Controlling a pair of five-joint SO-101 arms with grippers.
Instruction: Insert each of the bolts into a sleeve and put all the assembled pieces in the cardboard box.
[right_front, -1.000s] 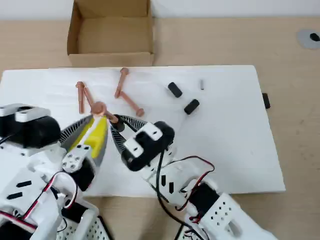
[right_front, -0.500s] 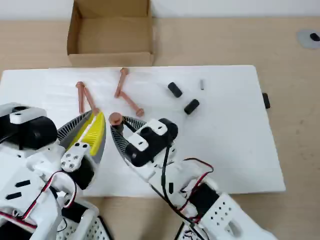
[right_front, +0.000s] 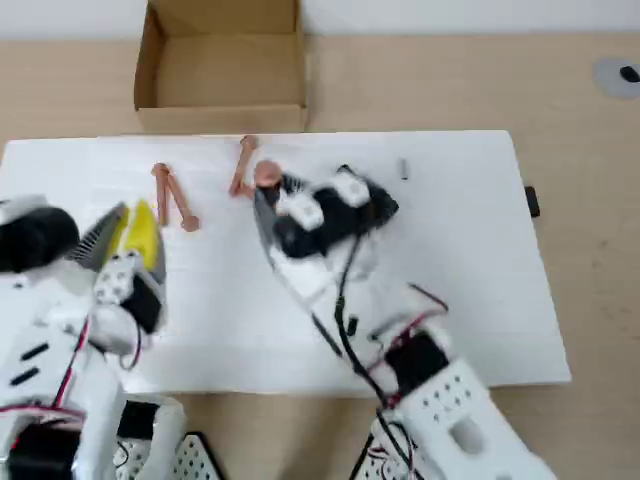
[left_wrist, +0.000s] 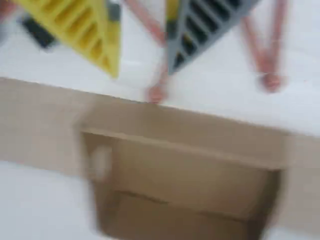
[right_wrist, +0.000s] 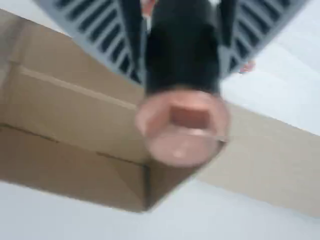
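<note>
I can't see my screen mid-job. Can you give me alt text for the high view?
The right gripper holds a sleeved bolt over the white mat, short of the empty box. The left gripper is open at the mat's left side. Four loose bolts lie on the mat between the two grippers.

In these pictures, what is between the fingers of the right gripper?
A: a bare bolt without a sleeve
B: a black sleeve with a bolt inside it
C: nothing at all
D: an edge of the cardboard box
B: the right gripper is shut on a black sleeve, with the bolt head showing at its end.
</note>
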